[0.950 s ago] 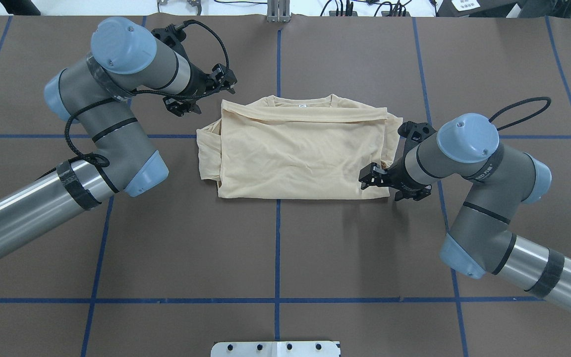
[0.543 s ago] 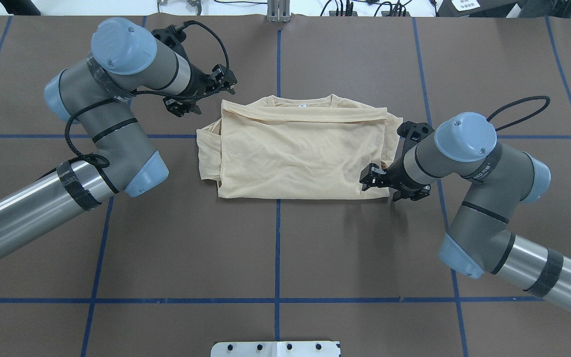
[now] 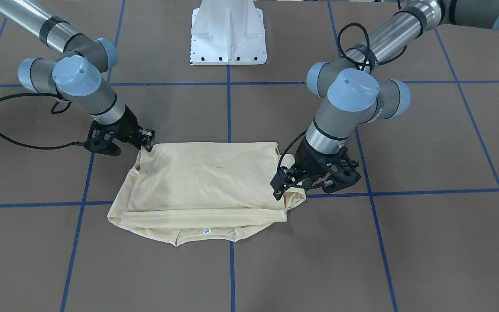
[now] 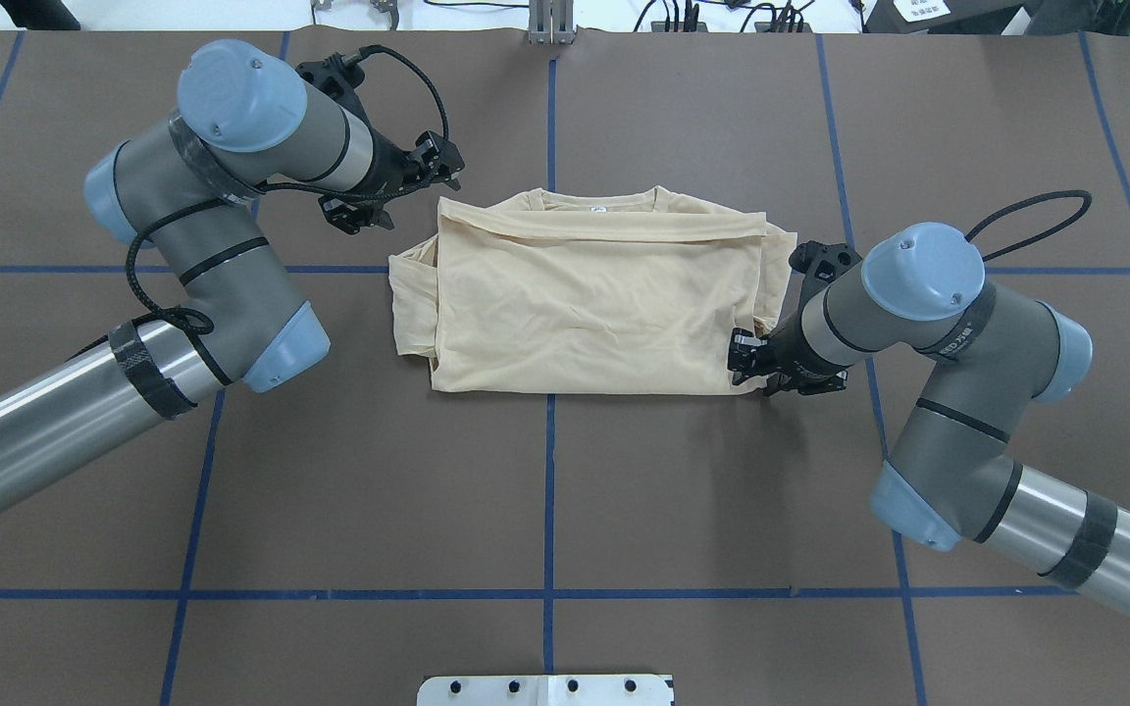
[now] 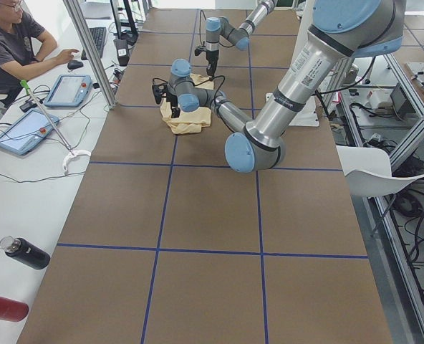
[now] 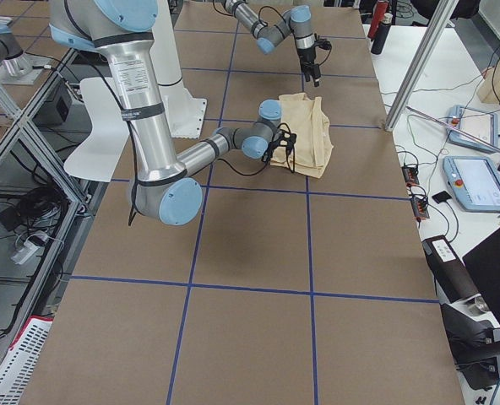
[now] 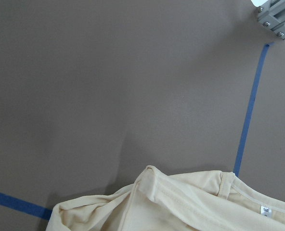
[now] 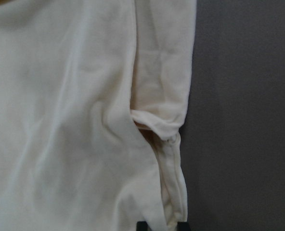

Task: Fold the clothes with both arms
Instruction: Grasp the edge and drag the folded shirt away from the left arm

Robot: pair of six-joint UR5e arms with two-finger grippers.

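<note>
The cream-yellow shirt [image 4: 585, 294] [image 3: 206, 182] lies folded flat in the middle of the table, its neck label on the far side and a sleeve bunched at its left edge. My left gripper [image 4: 398, 186] [image 3: 290, 184] hovers just off the far left corner of the shirt and looks open. The left wrist view shows that corner [image 7: 152, 175] and no fingers. My right gripper [image 4: 759, 365] [image 3: 145, 141] is low at the near right corner and is closing on the shirt's edge. Dark fingertips [image 8: 142, 226] show beside the hem [image 8: 174, 192] in the right wrist view. The print is hidden.
Blue tape lines [image 4: 549, 490] divide the brown table. The white pedestal base [image 3: 228, 34] stands at the robot's edge. In the exterior left view a person [image 5: 11, 43] sits at a side bench with tablets [image 5: 22, 132] and bottles [image 5: 26, 254].
My right gripper has partly closed at the shirt's near right edge. My left arm has eased slightly left. The shirt has not moved.
</note>
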